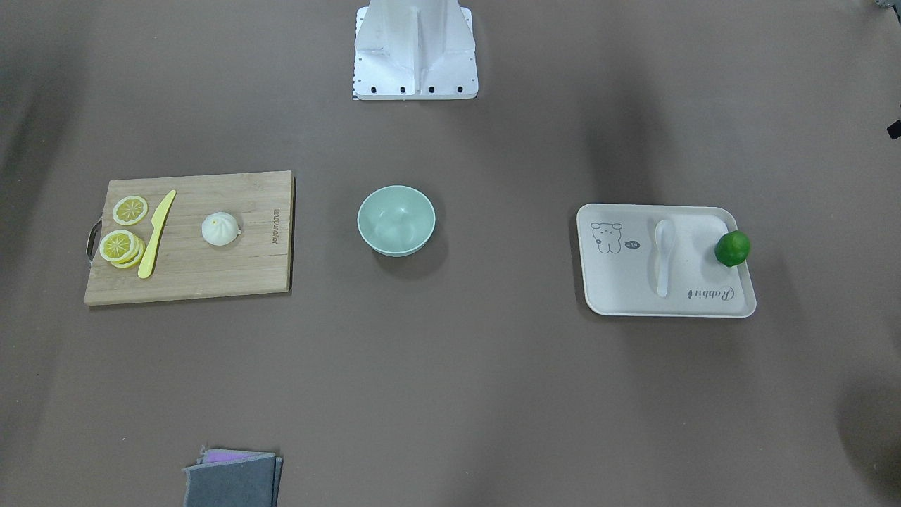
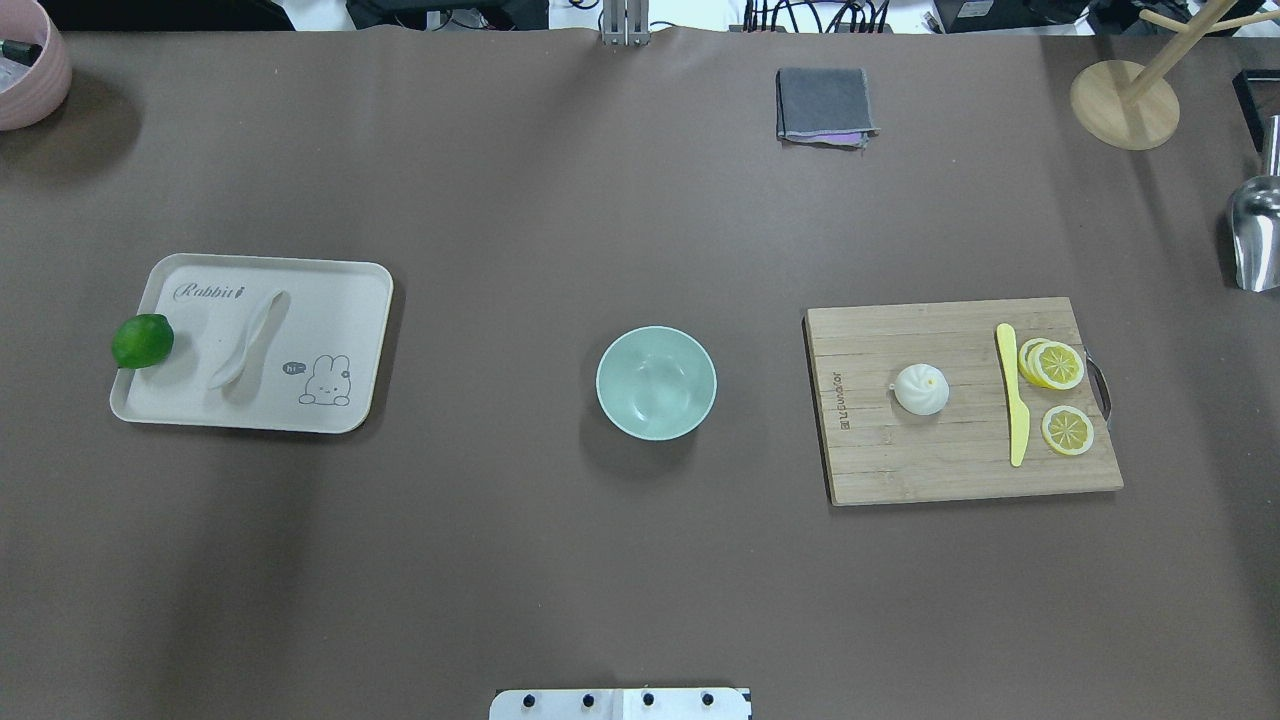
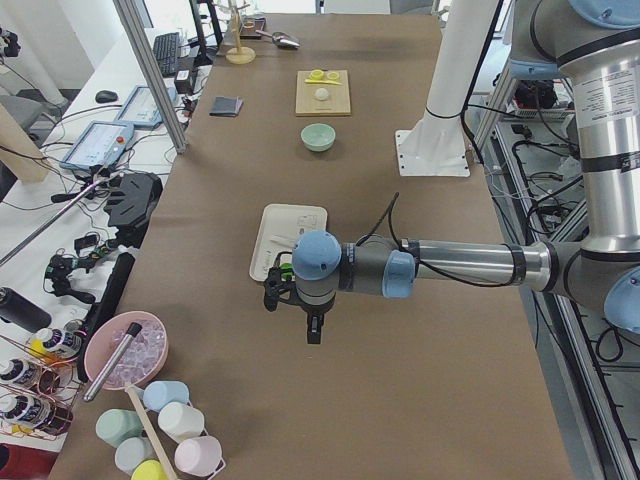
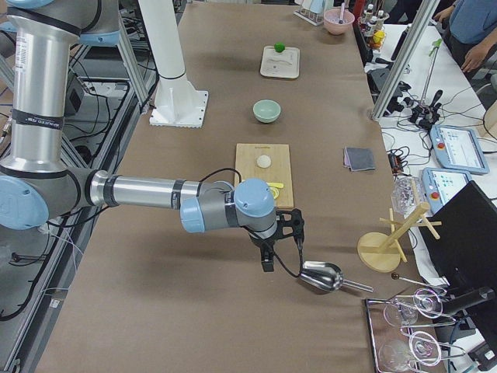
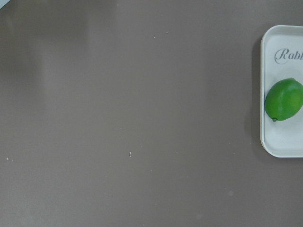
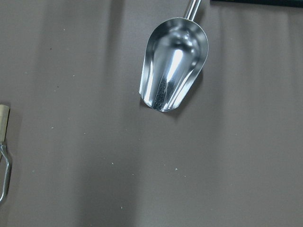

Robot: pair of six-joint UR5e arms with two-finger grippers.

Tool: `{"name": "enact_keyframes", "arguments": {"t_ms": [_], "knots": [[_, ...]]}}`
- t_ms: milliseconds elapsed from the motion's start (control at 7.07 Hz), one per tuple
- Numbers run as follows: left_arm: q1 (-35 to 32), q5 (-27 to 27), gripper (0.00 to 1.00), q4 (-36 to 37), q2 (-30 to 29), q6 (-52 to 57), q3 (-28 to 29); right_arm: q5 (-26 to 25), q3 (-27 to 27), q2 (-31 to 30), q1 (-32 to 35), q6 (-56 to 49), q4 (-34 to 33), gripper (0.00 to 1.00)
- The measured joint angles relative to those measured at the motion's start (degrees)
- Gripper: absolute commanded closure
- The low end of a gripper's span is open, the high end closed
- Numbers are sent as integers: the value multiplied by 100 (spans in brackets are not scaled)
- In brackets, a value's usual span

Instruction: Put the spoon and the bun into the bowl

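The white spoon (image 2: 248,338) lies on a cream tray (image 2: 340,300) on the table's left. The white pleated bun (image 2: 921,388) sits on a wooden cutting board (image 2: 950,470) on the right. The mint-green bowl (image 2: 656,382) stands empty between them, at the middle. My left gripper (image 3: 296,305) hangs over bare table just past the tray's lime end. My right gripper (image 4: 281,237) hangs past the board's handle end, near a metal scoop. Both grippers show only in the side views, and both are open.
A green lime (image 2: 142,340) rests on the tray's outer edge. A yellow knife (image 2: 1014,395) and lemon slices (image 2: 1057,365) lie on the board. A metal scoop (image 2: 1255,225), a wooden stand (image 2: 1125,100), a grey cloth (image 2: 824,105) and a pink bowl (image 2: 25,70) sit along the far edges.
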Motion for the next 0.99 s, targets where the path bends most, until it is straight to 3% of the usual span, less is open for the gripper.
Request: {"name": "enact_keyframes", "arguments": {"t_ms": [425,991], "knots": [[-23,32,2,-6,24,14,-9,-21,14,218,-37,-59,-598,0],[-110,-11,2,-53,25,11,-78,281,-23,52,-44,-58,-271,0]]}}
